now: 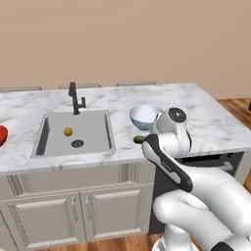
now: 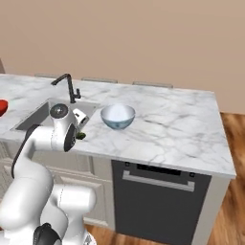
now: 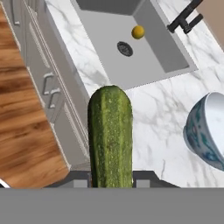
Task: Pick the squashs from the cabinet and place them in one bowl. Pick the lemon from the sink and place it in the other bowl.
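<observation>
Squash (image 3: 110, 135) sits tight in the closed gripper (image 3: 111, 178), just left of the pale bowl (image 1: 144, 116). Lift it over the rim before letting go.

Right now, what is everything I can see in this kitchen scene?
Dark green elongated squash: one, held in the claw, above the counter's front edge.
Small yellow-orange lemon: one, on the sink floor beside the round drain.
Grey rectangular sink: one, set into the counter.
Black faucet: one, behind the sink.
Pale blue-white glassy bowl: one, on the counter right of the sink.
Shallow red bowl: one, at the counter's left edge, partly cut off.
White marble counter: one, over beige cabinet doors and a dark oven front.
Wooden floor: brown, below.
White robot arm: one.
Claw: one, shut on the squash.
</observation>
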